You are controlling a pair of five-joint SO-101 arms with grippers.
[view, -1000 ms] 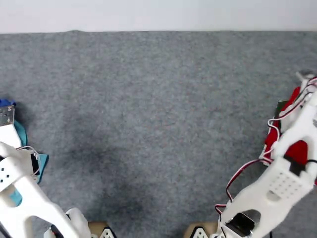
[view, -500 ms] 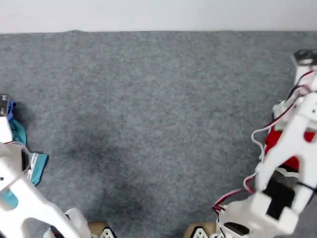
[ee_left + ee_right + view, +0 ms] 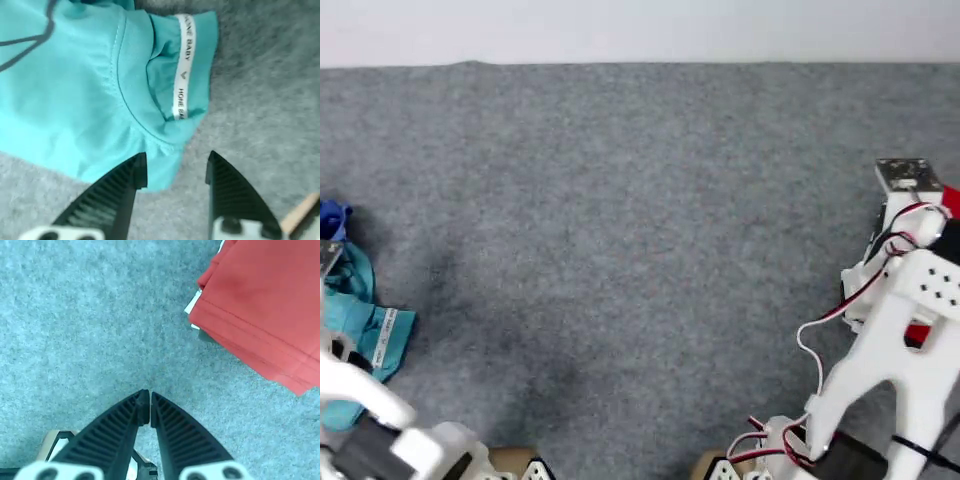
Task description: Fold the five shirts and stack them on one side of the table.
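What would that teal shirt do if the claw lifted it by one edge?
Probably floppy: the teal shirt lies rumpled, collar folded over, so it would likely droop from the pinch. It looks thin, so probably light. The fuzzy grey mat might drag on it.

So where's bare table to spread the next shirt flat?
The whole middle of the grey mat is bare, from the teal shirt at the left edge across to the red shirt by the right arm, and back to the mat's far edge. Crowded: both side edges, with clothes and arms, and the near edge at the arm bases.
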